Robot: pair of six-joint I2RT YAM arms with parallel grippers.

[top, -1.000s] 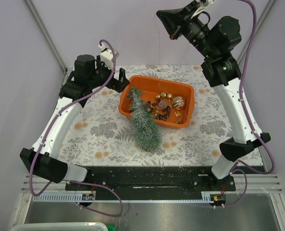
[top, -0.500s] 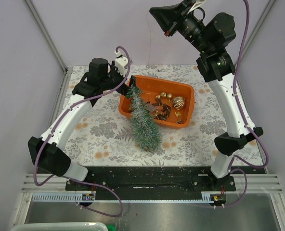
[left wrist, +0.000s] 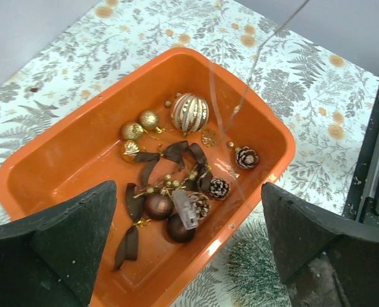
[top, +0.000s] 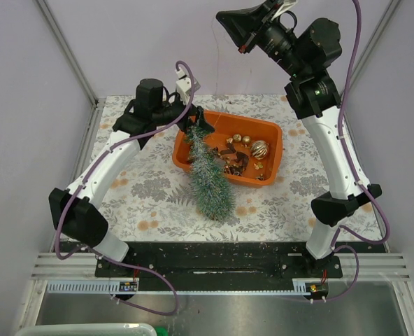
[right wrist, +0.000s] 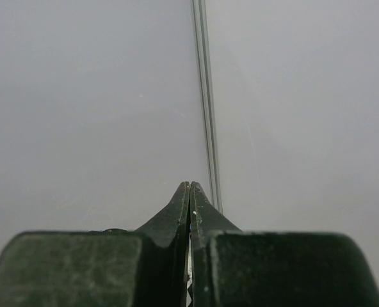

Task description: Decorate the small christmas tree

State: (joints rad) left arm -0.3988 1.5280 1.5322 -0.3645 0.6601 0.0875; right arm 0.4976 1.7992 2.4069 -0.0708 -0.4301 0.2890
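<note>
Small christmas tree (top: 208,175) stands upright beside the orange tray (top: 273,126), base on the tabletop (top: 144,189). Left claw (left wrist: 188,192) hovers wide open above the tray's baubles (left wrist: 189,113), apparently choosing one. Right claw (right wrist: 189,192), high up, is pressed closed, possibly pinching a thin thread. Next comes a careful descent.

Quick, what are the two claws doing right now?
Left claw: open, holding nothing.
Right claw: closed, seemingly pinching a thin wire.
</note>
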